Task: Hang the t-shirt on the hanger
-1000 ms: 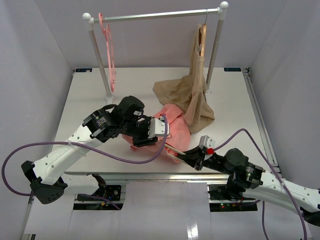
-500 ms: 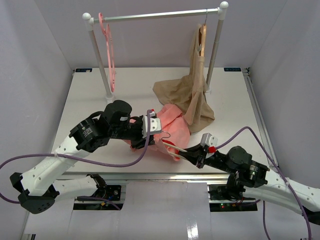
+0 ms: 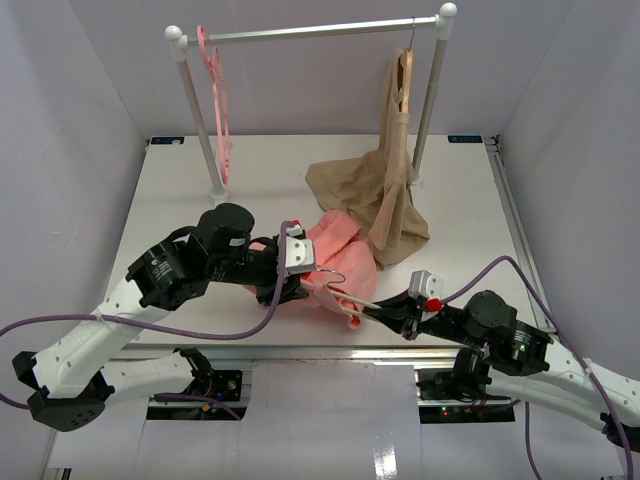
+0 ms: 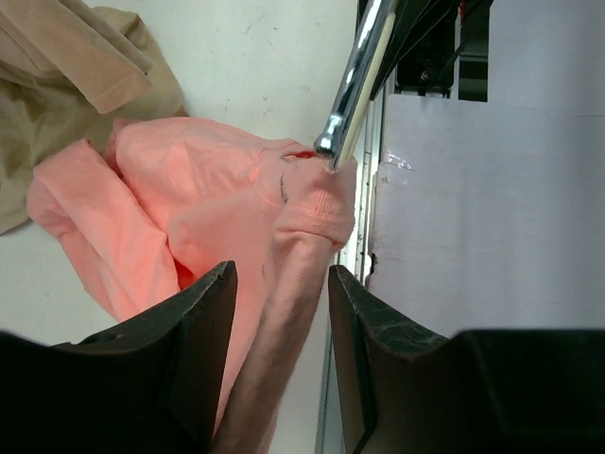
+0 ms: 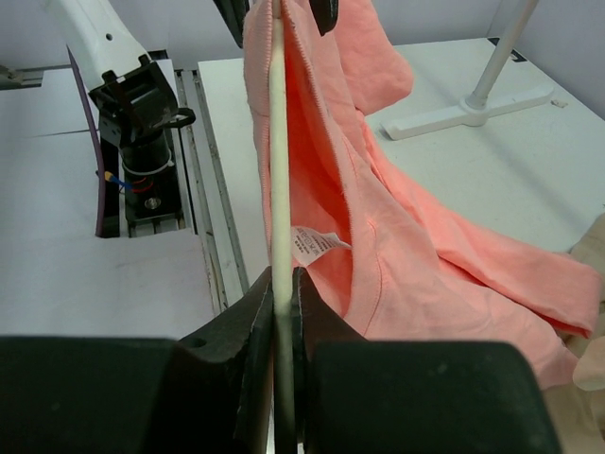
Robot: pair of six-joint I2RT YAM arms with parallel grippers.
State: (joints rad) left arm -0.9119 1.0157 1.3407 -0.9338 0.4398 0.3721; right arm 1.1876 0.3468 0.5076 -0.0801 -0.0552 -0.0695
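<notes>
The salmon-pink t-shirt (image 3: pixel 345 255) lies bunched at the table's near middle; it also shows in the left wrist view (image 4: pixel 189 189) and the right wrist view (image 5: pixel 397 246). My right gripper (image 3: pixel 402 318) (image 5: pixel 282 279) is shut on the cream-white rod of the hanger (image 3: pixel 368 303) (image 5: pixel 277 142), which slants up to the left into the shirt's neck opening. The hanger's metal end (image 4: pixel 348 104) meets the collar. My left gripper (image 3: pixel 298 268) (image 4: pixel 282 284) sits at the shirt's left edge, jaws apart. The collar band runs between them, touching the left finger, with a gap to the right finger.
A clothes rack (image 3: pixel 310 33) stands at the back. A pink hanger (image 3: pixel 217 95) hangs at its left. A beige garment (image 3: pixel 385 190) on a brown wooden hanger (image 3: pixel 403 75) hangs at its right and pools just behind the t-shirt. The table's near edge (image 3: pixel 300 347) is close.
My left gripper has risen slightly. The right gripper has moved slightly right with the hanger, and the shirt's collar is stretched along the rod.
</notes>
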